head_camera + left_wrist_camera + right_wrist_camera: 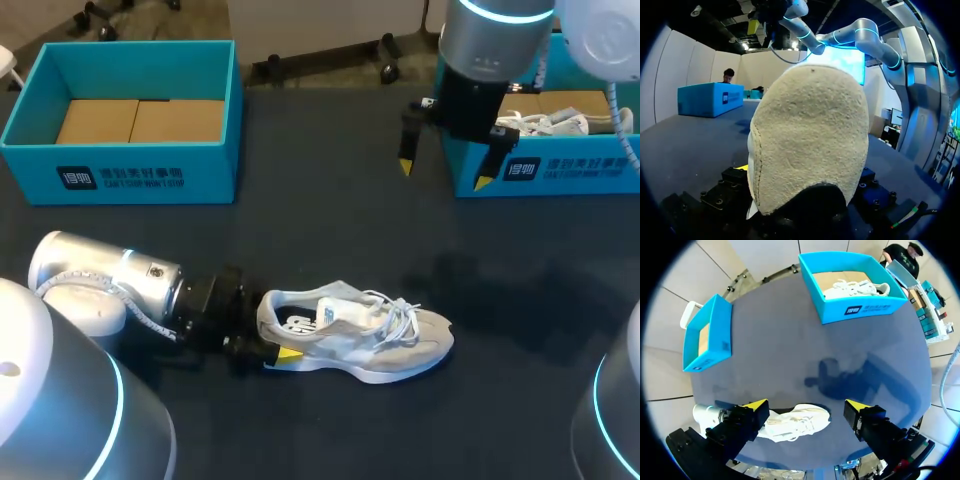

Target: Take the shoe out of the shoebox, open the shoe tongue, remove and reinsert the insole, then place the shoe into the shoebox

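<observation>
Nearest us, we record the grey-and-white sneaker [360, 340] resting on the dark table [330, 230] with its toe towards our right. The left gripper [278, 350] pinches its heel from both sides, and in the left wrist view that suede heel fills the space between the fingers. Further out, the right gripper [444, 174] hangs above the table, spread wide with nothing in it, just beside the right shoebox [570, 170], which holds a second white shoe [540, 122]. The left shoebox [130, 175] stands well apart at the far left, with brown cardboard [140, 120] inside.
</observation>
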Available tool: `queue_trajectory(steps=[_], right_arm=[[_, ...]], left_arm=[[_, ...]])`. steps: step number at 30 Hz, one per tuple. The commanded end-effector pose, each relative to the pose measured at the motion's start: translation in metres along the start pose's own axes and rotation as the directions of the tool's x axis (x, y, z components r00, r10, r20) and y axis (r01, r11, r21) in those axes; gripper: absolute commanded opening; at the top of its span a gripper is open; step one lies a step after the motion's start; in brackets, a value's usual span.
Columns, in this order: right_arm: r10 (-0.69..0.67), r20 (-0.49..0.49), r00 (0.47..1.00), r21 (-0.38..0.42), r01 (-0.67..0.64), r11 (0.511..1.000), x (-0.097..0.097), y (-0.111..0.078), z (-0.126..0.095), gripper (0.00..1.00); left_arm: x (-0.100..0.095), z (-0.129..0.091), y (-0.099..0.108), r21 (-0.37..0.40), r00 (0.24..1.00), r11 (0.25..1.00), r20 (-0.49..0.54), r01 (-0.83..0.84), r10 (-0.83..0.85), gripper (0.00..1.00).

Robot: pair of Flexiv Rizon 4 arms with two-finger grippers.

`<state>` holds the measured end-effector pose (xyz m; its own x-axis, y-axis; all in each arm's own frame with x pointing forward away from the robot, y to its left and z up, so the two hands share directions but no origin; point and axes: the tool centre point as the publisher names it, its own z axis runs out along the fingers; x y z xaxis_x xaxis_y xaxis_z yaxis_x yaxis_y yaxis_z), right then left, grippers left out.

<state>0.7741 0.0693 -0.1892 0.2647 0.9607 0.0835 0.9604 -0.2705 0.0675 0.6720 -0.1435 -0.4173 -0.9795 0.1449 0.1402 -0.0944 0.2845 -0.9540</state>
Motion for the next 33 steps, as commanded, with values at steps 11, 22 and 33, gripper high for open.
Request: queue_trajectory(steps=[11,22,33], right_arm=[[-0.099,0.065,0.993,-0.023,0.1,0.995,0.018,-0.019,0.02,1.0],[-0.209,0.057,0.976,-0.072,0.213,0.974,0.044,-0.088,0.039,1.0],[-0.225,-0.018,0.974,-0.089,0.222,0.971,0.061,-0.124,0.062,1.0]], left_arm=[[0.001,0.0,0.001,0.0,1.0,1.0,0.001,-0.001,0.001,0.0],[0.001,0.0,0.001,0.0,1.0,1.0,0.001,-0.001,0.001,0.0],[0.001,0.0,0.001,0.0,1.0,1.0,0.001,-0.001,0.001,0.0]])
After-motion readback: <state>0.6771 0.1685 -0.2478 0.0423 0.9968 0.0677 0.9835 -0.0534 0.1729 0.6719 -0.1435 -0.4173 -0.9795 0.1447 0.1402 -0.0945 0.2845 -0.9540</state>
